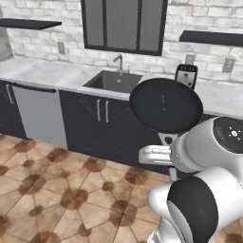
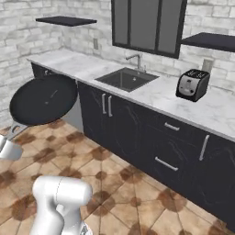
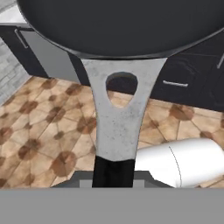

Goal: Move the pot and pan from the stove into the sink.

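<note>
Fingers (image 3: 113,173) clenched on the dark end of the pan's (image 1: 166,105) handle, with the silvery handle neck and its hole just above them in the hand view. Pan held up in the air over the tiled floor (image 2: 137,202), in front of the dark cabinets. Sink (image 2: 126,79) sits in the marble bench (image 2: 156,98), beyond the pan, toaster (image 2: 193,85) to its right.

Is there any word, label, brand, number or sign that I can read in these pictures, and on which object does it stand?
None: no readable text anywhere.
The toaster front has small marks, too blurred to read.
The pan, its handle, the sink and the cabinets carry no writing.
</note>
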Controlling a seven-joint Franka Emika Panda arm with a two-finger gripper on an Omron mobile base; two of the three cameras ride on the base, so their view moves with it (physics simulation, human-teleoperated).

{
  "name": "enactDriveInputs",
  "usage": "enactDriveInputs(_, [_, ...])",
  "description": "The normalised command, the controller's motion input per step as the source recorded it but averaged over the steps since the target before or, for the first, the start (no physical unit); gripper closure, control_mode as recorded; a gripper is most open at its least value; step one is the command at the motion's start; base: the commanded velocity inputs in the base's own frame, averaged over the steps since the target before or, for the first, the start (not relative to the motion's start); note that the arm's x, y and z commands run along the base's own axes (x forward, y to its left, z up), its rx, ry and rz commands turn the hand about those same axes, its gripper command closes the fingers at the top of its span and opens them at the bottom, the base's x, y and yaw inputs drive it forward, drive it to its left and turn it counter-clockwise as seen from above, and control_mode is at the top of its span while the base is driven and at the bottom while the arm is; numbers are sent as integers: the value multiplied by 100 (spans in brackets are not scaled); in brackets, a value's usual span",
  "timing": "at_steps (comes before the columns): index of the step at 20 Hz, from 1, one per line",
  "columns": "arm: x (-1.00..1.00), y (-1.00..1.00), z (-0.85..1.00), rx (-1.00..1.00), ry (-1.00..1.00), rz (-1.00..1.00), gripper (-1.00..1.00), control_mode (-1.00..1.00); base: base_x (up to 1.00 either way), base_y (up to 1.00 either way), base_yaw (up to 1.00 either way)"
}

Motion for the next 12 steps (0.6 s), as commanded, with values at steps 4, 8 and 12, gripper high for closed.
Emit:
enactDriveInputs(4, [0, 0, 0, 0, 0, 0, 100, 100, 2, -4, -37])
enactDriveInputs(8, [0, 0, 0, 0, 0, 0, 100, 100, 0, -7, -35])
enactDriveInputs(12, [0, 0, 0, 0, 0, 0, 100, 100, 0, -10, -34])
